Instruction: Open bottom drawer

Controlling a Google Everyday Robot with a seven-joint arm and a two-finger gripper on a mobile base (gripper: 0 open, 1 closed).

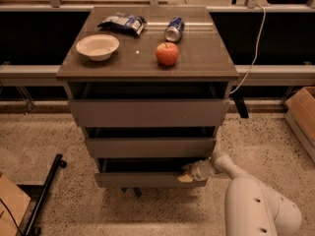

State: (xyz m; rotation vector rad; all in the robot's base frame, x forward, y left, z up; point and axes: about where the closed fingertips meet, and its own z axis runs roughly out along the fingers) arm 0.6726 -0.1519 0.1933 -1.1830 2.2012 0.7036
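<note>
1. The white arm is seen nearest, in front of the cabinet and off its right corner, reaching in low towards the cabinet's foot.
2. The gripper is set at the top edge of the bottom drawer, at the right end of its front panel. Whether it is spread or pinching the panel cannot be told.
3. The bottom drawer, lowest in the cabinet, stands partly out, with a dark gap shown behind its panel. The pulling step is judged to be in hand, with the task partly done.
4. A straight pull away from the cabinet is called for next, kept level so that the hold at the panel's end is not lost and the drawer is not skewed.
5. Above it, the middle drawer and the top drawer also stand slightly out.
6. On the cabinet's top, a bowl and an apple are seen. Behind them lie a can and a bag.
</note>
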